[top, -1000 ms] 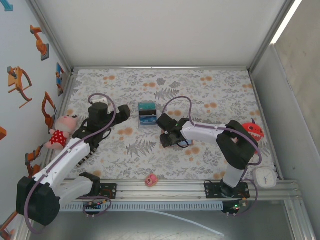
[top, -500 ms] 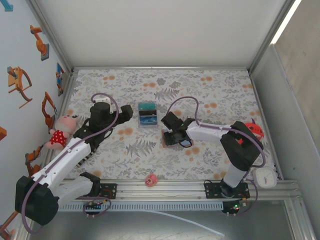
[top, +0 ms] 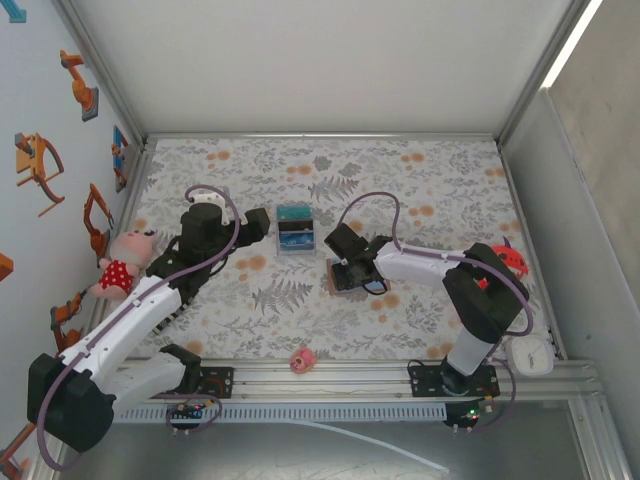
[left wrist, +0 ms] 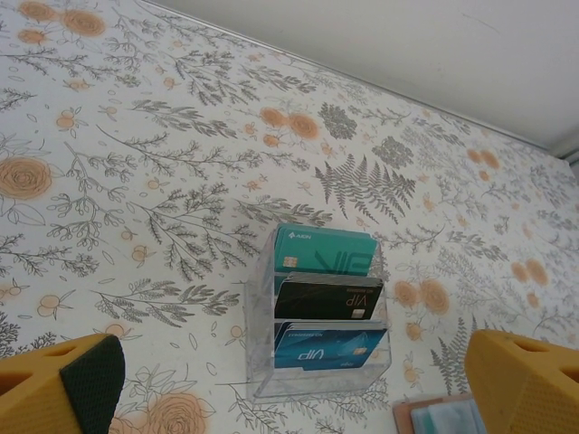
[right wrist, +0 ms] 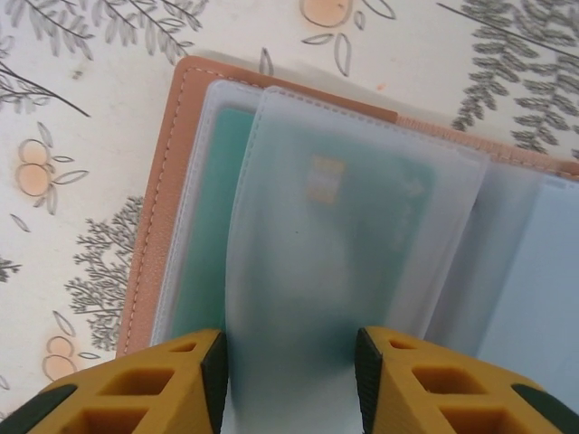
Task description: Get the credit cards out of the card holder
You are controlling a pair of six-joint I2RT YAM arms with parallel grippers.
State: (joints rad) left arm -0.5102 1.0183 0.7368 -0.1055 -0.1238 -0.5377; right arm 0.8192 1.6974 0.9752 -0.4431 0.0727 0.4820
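Tan wallet [top: 333, 284] is seen at mid-frame in the top view, under the right gripper [top: 350, 272]; the left gripper [top: 254, 228] is held left of a clear stand [top: 294, 231].

From the left wrist, three racked cards [left wrist: 324, 294] at lower centre are framed by wide-apart, empty jaws.

From the right wrist, a teal card [right wrist: 362, 208] is seen inside a limp sleeve [right wrist: 289, 316] flanked by part-open jaws; whether it is gripped cannot be told. Light, stiff and slick, the card is best pinched by a short edge.

My top camera looks down on the whole table [top: 420, 180] from behind. Left wrist looks forward at the card stand [left wrist: 318, 312], right wrist down, close on the card holder [right wrist: 158, 226]. Top sees both.
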